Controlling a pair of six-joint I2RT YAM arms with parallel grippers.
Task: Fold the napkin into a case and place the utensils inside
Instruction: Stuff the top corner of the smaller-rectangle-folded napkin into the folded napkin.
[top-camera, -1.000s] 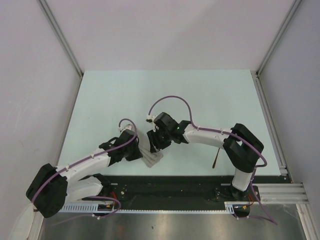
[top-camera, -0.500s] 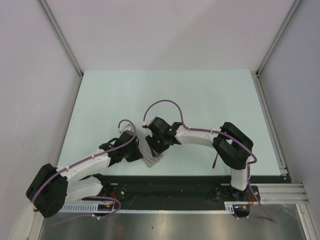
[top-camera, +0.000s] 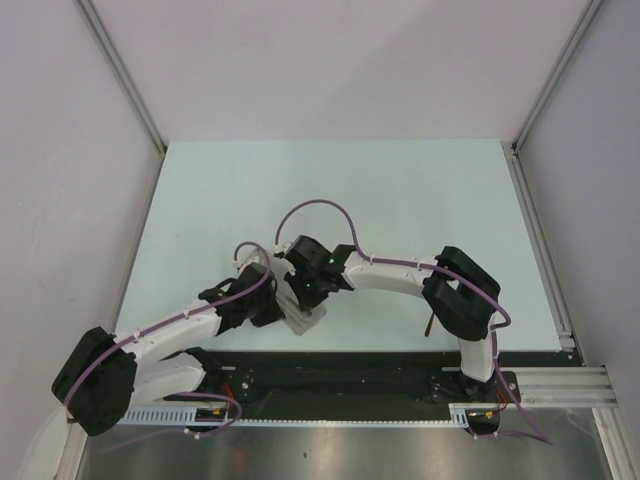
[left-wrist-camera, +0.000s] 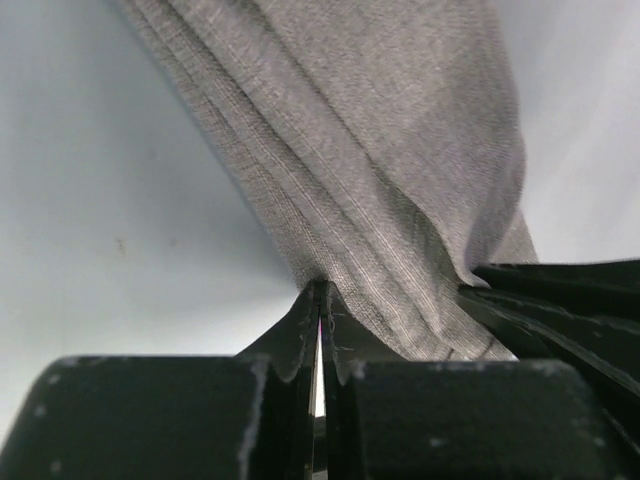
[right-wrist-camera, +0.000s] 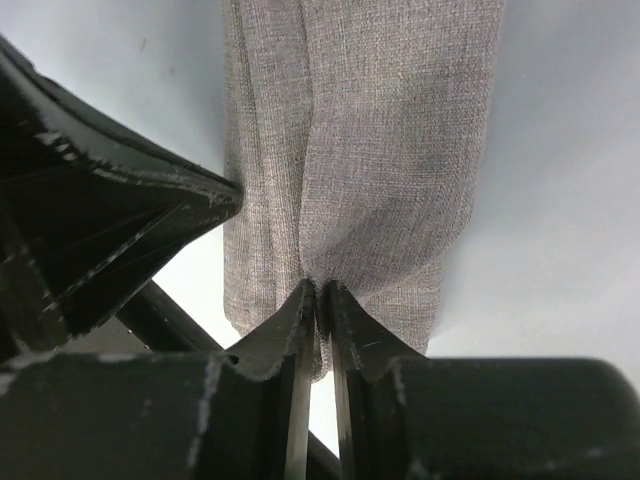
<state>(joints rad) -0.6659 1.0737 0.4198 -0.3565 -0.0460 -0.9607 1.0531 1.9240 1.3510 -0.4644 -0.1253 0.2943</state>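
Left tool (left-wrist-camera: 320, 305): fingers pressed together, pinching a fold at the napkin's edge.
Napkin (left-wrist-camera: 390, 170): grey-beige cloth gathered into a narrow, layered band. It sits at the near edge of the pale worktop (top-camera: 400, 190), between the two tools.
Right tool (right-wrist-camera: 318, 295): fingers closed on the end of the band, cloth puckered at the tips; just beside the left tool.
Utensil (top-camera: 430, 322): slim copper-brown piece on the worktop, well apart from the napkin, partly hidden by the right arm.
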